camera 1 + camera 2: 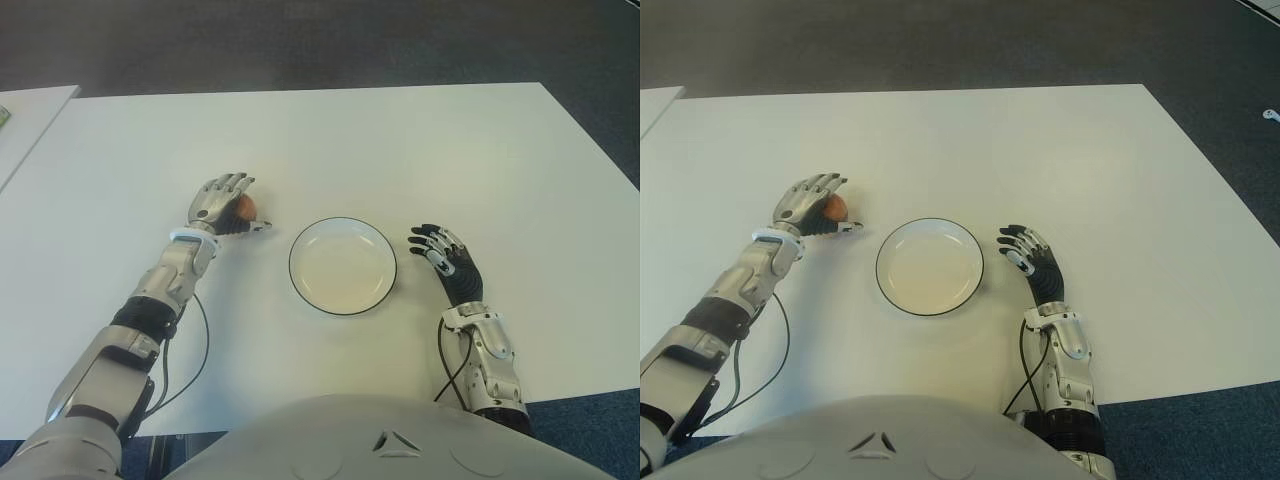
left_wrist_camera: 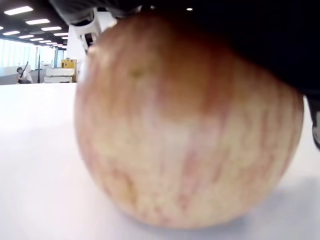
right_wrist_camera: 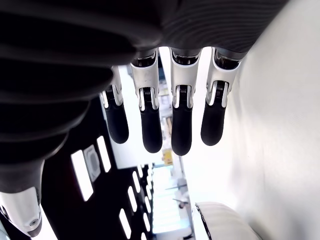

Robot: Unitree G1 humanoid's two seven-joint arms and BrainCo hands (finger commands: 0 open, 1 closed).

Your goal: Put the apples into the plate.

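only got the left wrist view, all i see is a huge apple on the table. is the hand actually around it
Observer: Not yet. From the eye views, the left hand is open beside the apple, which sits on the table.
Operator: where's the plate from there
Observer: The plate is empty, just to the robot's right of the apple, not touching it.
Operator: right hand in the way?
Observer: No. The right hand shows on the plate's far side, fingers spread, holding nothing.
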